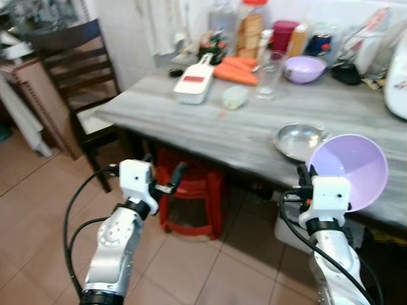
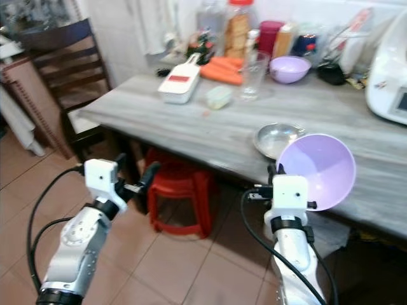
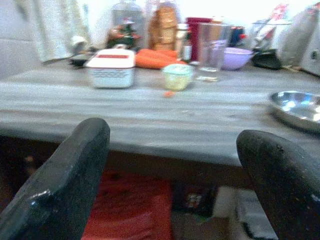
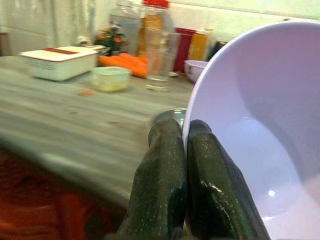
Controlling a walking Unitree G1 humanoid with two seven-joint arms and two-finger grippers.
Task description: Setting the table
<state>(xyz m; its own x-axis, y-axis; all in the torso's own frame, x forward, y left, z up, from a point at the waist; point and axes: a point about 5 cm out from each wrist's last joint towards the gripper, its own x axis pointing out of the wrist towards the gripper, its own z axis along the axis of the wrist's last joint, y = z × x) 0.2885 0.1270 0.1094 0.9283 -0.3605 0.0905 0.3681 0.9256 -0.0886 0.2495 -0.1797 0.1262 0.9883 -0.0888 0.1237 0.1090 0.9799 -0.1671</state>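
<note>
Lilac bowl (image 1: 353, 170) is held tilted by its rim, pinched in the right claw (image 4: 186, 134), above the near edge of the grey counter (image 1: 210, 127). Just beyond that claw a steel dish (image 1: 299, 140) is seen. Left claw (image 1: 166, 180) is spread, held before the counter edge, above a red stool (image 1: 191, 197).
</note>
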